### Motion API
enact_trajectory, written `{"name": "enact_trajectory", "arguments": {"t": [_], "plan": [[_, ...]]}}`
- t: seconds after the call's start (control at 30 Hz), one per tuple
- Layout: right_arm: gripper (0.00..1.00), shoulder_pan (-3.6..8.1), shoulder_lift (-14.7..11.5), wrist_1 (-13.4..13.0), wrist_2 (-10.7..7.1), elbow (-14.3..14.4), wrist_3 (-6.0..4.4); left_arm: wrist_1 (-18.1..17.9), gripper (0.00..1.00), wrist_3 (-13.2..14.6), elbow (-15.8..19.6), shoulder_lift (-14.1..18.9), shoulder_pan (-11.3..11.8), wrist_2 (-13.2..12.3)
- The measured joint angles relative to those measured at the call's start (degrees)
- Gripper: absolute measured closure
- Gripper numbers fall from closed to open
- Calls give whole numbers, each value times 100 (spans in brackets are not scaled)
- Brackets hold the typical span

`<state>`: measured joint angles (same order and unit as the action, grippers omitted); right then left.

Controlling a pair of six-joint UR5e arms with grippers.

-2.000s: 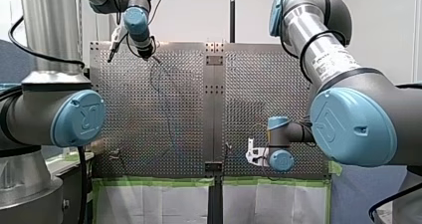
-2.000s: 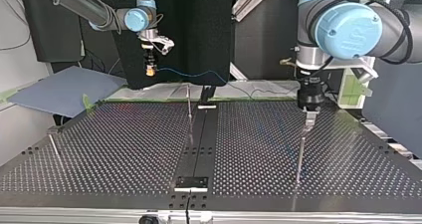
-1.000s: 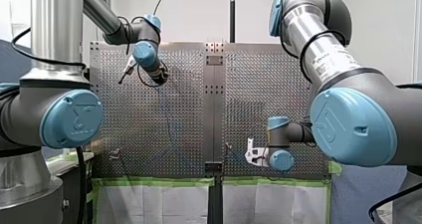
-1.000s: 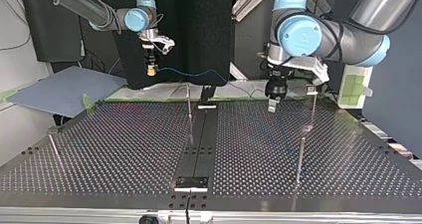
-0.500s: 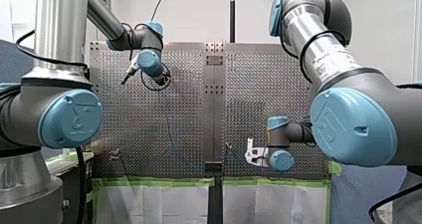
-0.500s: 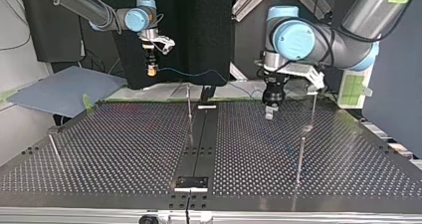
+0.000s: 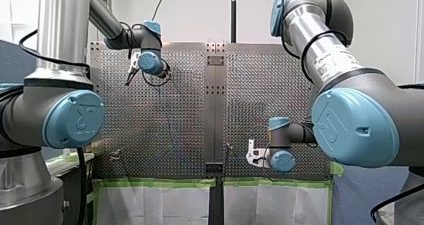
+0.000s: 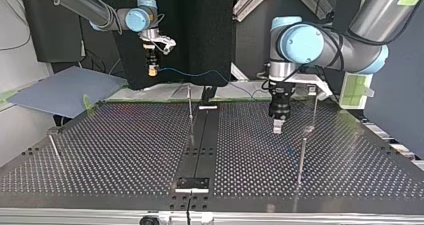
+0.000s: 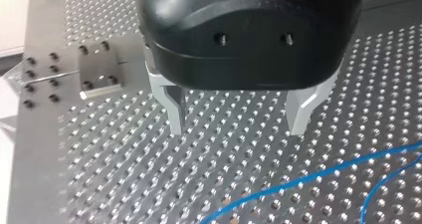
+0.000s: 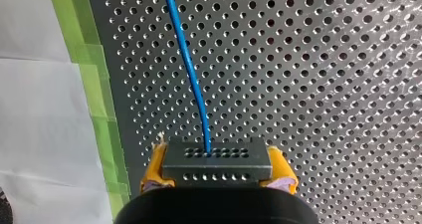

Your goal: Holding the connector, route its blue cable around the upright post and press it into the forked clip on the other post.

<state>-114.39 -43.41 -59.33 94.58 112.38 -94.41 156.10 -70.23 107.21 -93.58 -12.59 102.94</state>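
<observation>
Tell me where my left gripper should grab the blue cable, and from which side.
Grip the straight stretch of the blue cable lying on the table ahead of the left gripper, coming down from above. Its open fingers stand nearly along the cable, so the wrist probably must turn to straddle it.

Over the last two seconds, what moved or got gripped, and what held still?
My left arm's black metal-fingered gripper, open and empty, moved from near the thin upright post toward the top view's left. My right gripper stayed shut on the dark perforated connector with its blue cable.
</observation>
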Motion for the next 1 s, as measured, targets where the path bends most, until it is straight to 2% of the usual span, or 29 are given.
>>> {"name": "enact_trajectory", "arguments": {"t": [0.2,0.43,0.63,0.83,1.0], "plan": [[100,1,0,7,0,0,0,-293,1,-184,0,-126,16,26],[100,1,-1,23,0,0,5,-565,1,3,-1,-407,-5,231],[100,5,-2,30,0,-1,8,-588,1,207,-1,-418,-55,486],[100,12,-1,34,0,0,13,-493,1,255,0,-415,-112,469],[100,17,-1,35,0,0,17,-312,1,282,0,-347,-163,609]]}}
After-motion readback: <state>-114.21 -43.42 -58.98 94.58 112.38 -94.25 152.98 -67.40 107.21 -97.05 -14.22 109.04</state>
